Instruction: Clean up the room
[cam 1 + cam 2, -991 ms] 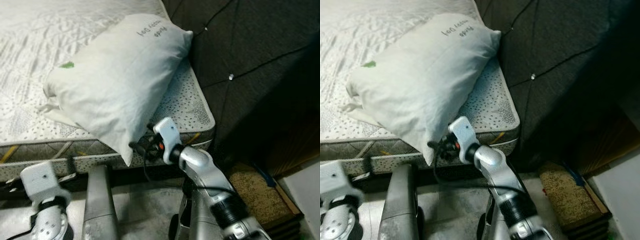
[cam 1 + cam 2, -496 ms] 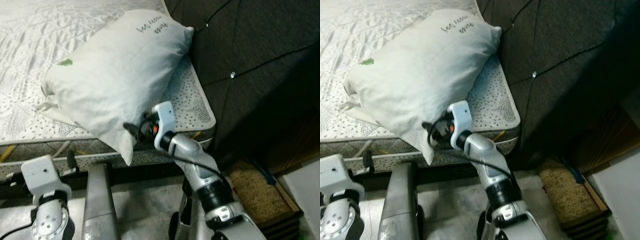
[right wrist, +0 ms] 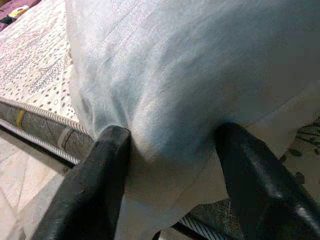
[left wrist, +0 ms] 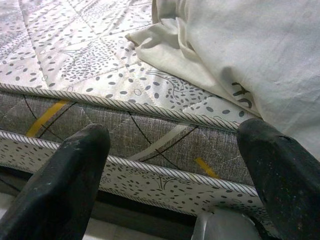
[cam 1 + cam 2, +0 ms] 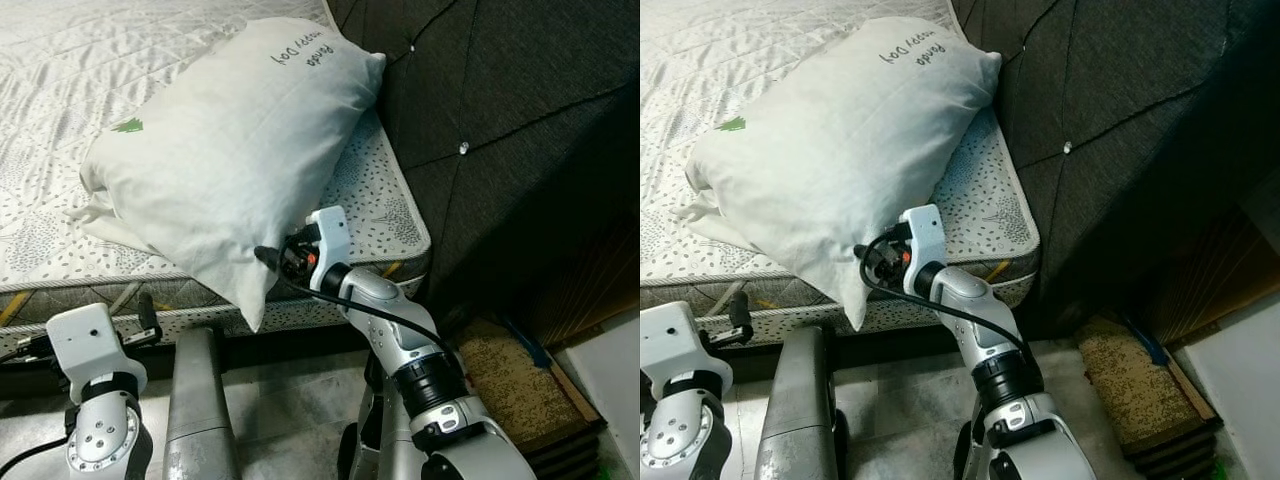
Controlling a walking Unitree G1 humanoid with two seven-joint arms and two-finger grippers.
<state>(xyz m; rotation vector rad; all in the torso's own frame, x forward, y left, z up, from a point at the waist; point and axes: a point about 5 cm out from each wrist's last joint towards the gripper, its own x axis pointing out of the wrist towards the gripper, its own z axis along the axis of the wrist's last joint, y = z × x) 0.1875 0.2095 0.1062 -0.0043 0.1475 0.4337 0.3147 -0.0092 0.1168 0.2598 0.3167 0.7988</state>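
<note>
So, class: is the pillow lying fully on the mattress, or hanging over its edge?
Hanging over: the pillow's lower corner droops past the mattress edge, between the right gripper's fingers.

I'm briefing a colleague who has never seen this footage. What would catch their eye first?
A big white pillow lies slantwise on the mattress, one corner hanging over the mattress edge near the dark tufted headboard. The right gripper has its two black fingers spread around that hanging corner, pressing into the fabric. The left gripper waits open, low in front of the mattress side.
</note>
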